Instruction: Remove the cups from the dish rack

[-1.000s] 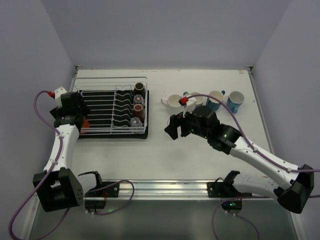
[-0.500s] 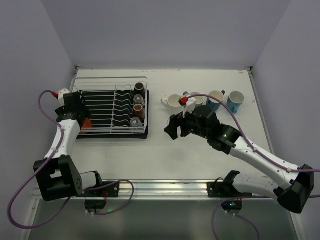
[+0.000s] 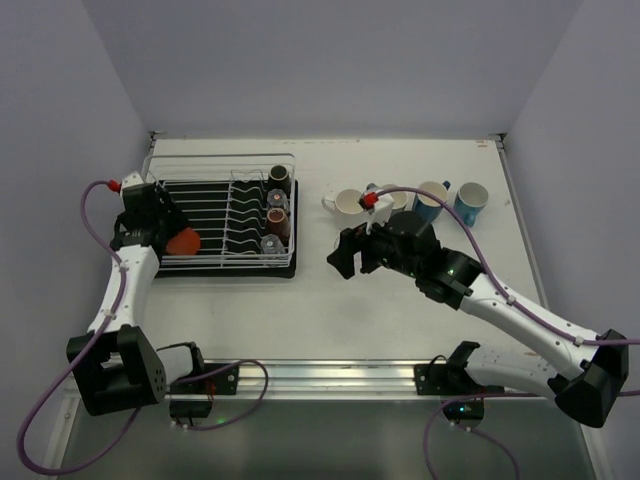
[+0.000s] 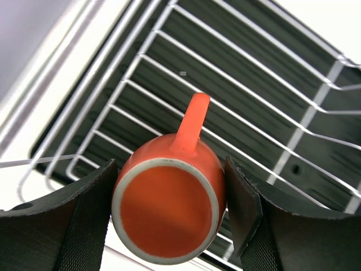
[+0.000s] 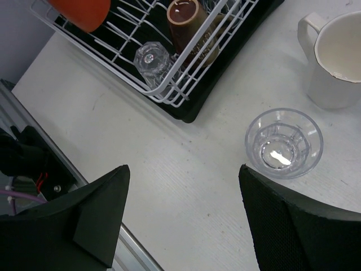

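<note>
Two arms reach in from the near edge of the table. The left arm rises from its base along the table's left side. Its forearm leans toward the far wall and its wrist turns inward over the left end of the dish rack. The left gripper is clamped on an orange mug, with one finger pressed against each side of the mug's body. In the left wrist view the mug's base faces the camera and its handle points away, over the white wires. From above, the mug sits over the near left part of the rack.

The right arm stretches diagonally from its base at the near right toward the middle of the table, elbow low and wrist bent. The right gripper hangs over bare tabletop just right of the rack. Its jaws are spread wide with nothing between them.

In the right wrist view a clear glass tumbler stands upright on the table, with a cream mug near it. Inside the rack's right end are a brown cup and an upturned glass. Two blue mugs stand further right along the row on the table.
</note>
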Available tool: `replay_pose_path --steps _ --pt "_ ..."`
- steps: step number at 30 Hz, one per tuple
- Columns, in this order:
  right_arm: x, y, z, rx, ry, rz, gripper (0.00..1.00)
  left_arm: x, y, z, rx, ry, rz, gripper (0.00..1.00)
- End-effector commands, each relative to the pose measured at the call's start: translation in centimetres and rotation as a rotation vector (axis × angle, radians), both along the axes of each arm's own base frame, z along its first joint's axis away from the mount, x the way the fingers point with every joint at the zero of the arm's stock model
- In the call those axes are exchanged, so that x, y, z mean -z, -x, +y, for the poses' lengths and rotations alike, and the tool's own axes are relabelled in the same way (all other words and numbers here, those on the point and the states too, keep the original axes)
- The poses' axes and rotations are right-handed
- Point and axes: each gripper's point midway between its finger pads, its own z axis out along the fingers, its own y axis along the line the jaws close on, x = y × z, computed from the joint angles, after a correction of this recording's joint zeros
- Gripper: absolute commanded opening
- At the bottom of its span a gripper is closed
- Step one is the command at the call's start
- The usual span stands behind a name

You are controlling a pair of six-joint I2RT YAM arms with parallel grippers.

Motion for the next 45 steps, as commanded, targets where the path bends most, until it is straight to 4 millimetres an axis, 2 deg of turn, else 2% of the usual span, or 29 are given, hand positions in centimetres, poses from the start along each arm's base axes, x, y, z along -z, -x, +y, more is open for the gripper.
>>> replay_pose_path --steps 1,5,6,8,9,11,12,14,16,17,19,20,22,23,26,32,37,40,45 --pt "-3.6 0.2 1.1 -0.015 -0.138 -0.046 0.81 -5.5 -1.9 -1.9 0.081 0.062 -0.203 0.0" --pt "-6.1 1.0 2.6 -0.068 -0.268 -0.046 0.83 -8.8 -2.2 -3.8 0.161 0.115 -0.313 0.0" --pt "-7.3 1.0 3.2 -0.084 -0.324 -0.055 0.83 -9.4 -2.1 -4.0 0.169 0.12 -0.332 0.0" --pt "-7.8 1.6 4.7 -0.156 -0.364 -0.031 0.84 -11.1 -1.9 -4.7 0.197 0.133 -0.387 0.0" --pt "-8.8 1.7 5.5 -0.18 -0.408 -0.038 0.84 -11.5 -1.8 -5.0 0.207 0.138 -0.401 0.0" --pt "-9.1 1.5 6.7 -0.213 -0.444 -0.023 0.84 -13.0 -1.4 -5.8 0.24 0.156 -0.448 0.0" --pt "-10.7 1.7 7.2 -0.239 -0.512 -0.044 0.84 -13.5 -1.2 -6.1 0.252 0.162 -0.465 0.0" --pt "-10.9 1.4 8.0 -0.256 -0.539 -0.037 0.84 -15.0 -0.6 -7.4 0.309 0.188 -0.519 0.0" --pt "-12.0 1.5 8.8 -0.289 -0.575 -0.048 0.84 -16.1 -0.2 -8.6 0.349 0.232 -0.557 0.0" --pt "-11.6 1.1 9.3 -0.293 -0.575 -0.036 0.84 -16.8 0.2 -10.3 0.427 0.271 -0.59 0.0" --pt "-12.2 1.0 9.9 -0.311 -0.607 -0.042 0.84 -17.7 0.7 -12.2 0.497 0.367 -0.629 0.0" --pt "-11.6 0.6 10.4 -0.31 -0.606 -0.029 0.84 -18.3 1.2 -13.8 0.577 0.417 -0.656 0.0" --pt "-11.7 0.4 10.9 -0.318 -0.633 -0.025 0.84 -19.2 1.9 -15.8 0.646 0.521 -0.69 0.0" --pt "-11.2 0.2 11.2 -0.318 -0.634 -0.012 0.84 -20.0 2.3 -16.7 0.698 0.536 -0.73 0.0" --pt "-11.4 -0.1 11.7 -0.319 -0.657 -0.011 0.85 -21.6 3.6 -19.2 0.796 0.611 -0.773 0.0" --pt "-11.9 -1.0 12.5 -0.319 -0.667 -0.035 0.86 -23.0 5.7 -23.0 0.933 0.739 -0.806 0.0" --pt "-12.7 -1.4 12.7 -0.318 -0.672 -0.065 0.85 -23.2 7.1 -24.5 0.98 0.821 -0.811 0.0" --pt "-13.4 -1.2 13.0 -0.342 -0.694 -0.076 0.8 -23.1 7.7 -25.1 0.997 0.858 -0.826 0.0" --pt "-14.8 -0.2 13.0 -0.397 -0.77 -0.086 0.63 -23.1 8.0 -25.6 0.973 0.89 -0.854 0.01"
